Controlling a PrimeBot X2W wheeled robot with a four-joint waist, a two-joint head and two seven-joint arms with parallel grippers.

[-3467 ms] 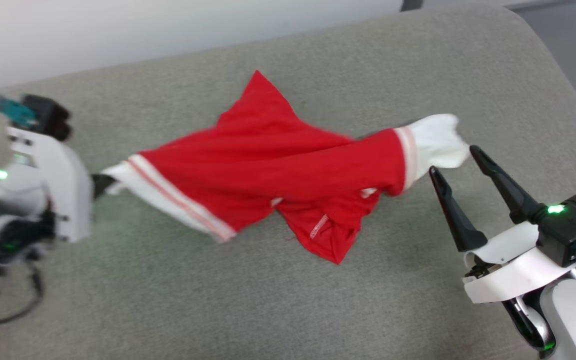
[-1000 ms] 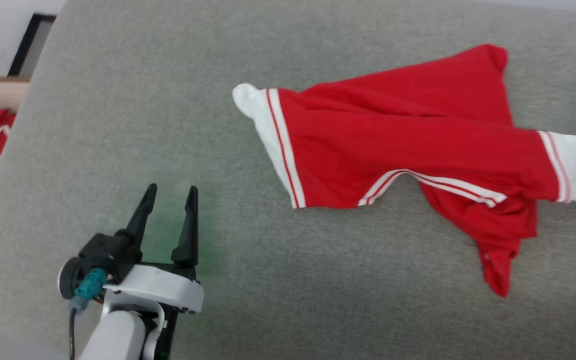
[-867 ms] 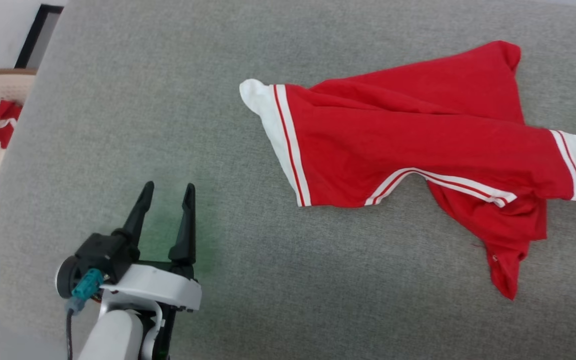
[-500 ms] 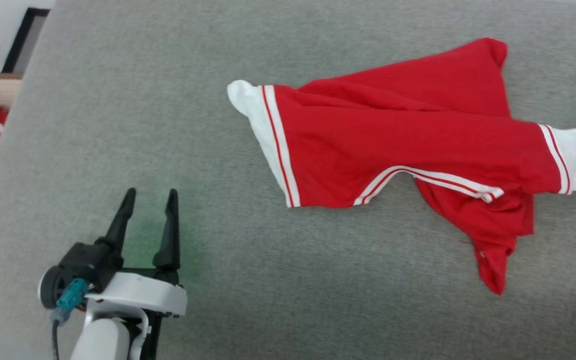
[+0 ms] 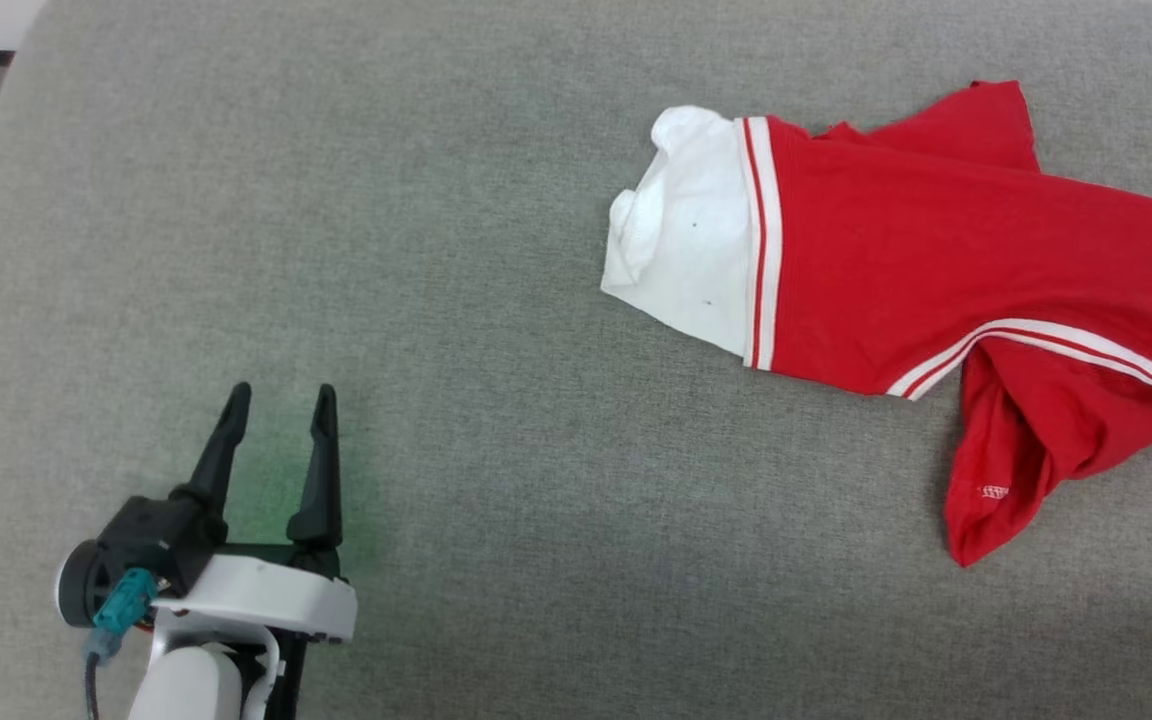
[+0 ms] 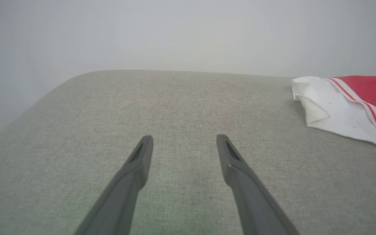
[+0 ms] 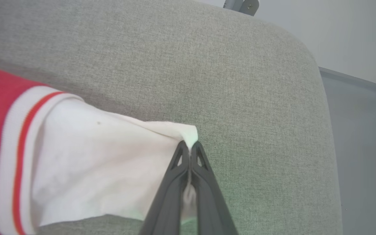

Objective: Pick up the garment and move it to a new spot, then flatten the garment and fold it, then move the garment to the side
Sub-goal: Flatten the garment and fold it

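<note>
Right wrist view: my right gripper [image 7: 190, 147] is pinching the garment [image 7: 86, 153] by its white cuff. It lies on the grey cushion [image 5: 416, 250], well apart from my left gripper [image 5: 282, 395], fingers spread

The garment [image 5: 936, 250] is bright red soft fabric with white cuff panels edged by thin red-and-white stripes. It lies rumpled and half spread on the grey cushion [image 5: 386, 250], on the right half toward the far edge and well apart from the left edge. One white cuff [image 5: 686, 250] lies creased, pointing left. A red flap folds toward the near edge. The other cuff [image 7: 93, 163] is drawn to a point, its tip pinched in the right gripper [image 7: 189, 147] near the cushion's rounded right corner.
</note>
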